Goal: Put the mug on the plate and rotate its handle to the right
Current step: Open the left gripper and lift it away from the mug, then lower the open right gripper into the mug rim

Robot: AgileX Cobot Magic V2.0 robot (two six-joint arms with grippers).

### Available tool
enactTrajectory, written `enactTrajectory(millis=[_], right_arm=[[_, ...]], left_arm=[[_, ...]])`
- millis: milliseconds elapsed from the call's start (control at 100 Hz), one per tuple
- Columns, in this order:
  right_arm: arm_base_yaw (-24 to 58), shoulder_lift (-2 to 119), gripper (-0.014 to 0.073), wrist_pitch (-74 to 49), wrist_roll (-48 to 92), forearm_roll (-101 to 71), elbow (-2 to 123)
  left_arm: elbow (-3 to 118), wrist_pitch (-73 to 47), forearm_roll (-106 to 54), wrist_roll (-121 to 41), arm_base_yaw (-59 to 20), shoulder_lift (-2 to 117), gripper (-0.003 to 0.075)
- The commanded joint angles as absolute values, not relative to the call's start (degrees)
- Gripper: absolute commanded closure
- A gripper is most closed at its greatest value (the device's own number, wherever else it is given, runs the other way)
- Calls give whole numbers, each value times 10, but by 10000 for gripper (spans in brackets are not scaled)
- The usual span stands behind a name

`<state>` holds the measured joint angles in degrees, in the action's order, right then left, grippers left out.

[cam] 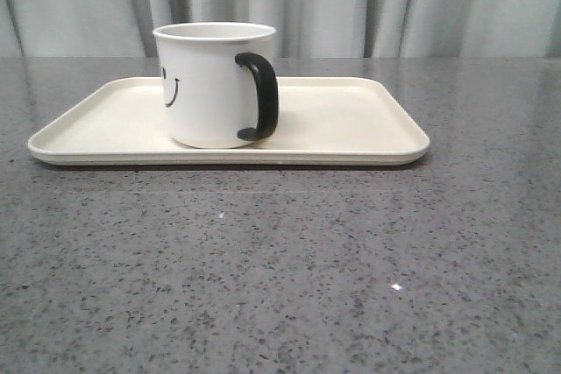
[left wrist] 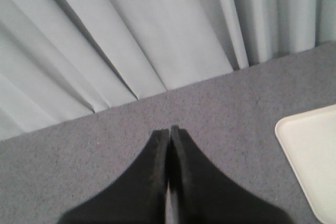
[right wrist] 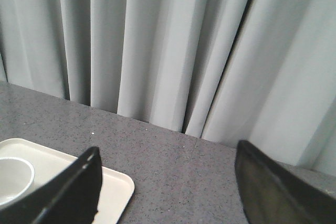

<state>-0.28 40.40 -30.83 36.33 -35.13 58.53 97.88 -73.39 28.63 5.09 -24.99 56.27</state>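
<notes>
The mug (cam: 215,85) stands upright on the plate (cam: 351,124), left of the plate's middle, its handle (cam: 260,96) turned toward the table's (cam: 280,269) right edge and partly its front edge. The left gripper (left wrist: 169,132) hangs over bare table, jaws clenched on nothing. The right gripper (right wrist: 168,182) has its jaws spread wide, holding nothing, beside the plate's corner.

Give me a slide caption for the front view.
Smiley mug upright on the cream plate, black handle toward the camera's right.
</notes>
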Motion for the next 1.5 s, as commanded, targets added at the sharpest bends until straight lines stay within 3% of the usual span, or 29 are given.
enactTrajectory(millis=[0,360,640,1130,1490], right_arm=[[-7,408,66,-274,366,-359,606],[-7,408,66,-295,366,-359,606],[-7,426,66,-293,366,-358,631],[-2,609,66,-427,366,-405,919],[108,784,66,-506,366,-433,1100]], left_arm=[[934,-720,311,74,-254,540,740],[708,-657,333,140,-254,452,740],[630,-629,336,198,-254,423,740],[598,-613,339,234,-254,398,740],[598,-613,339,237,-254,398,740]])
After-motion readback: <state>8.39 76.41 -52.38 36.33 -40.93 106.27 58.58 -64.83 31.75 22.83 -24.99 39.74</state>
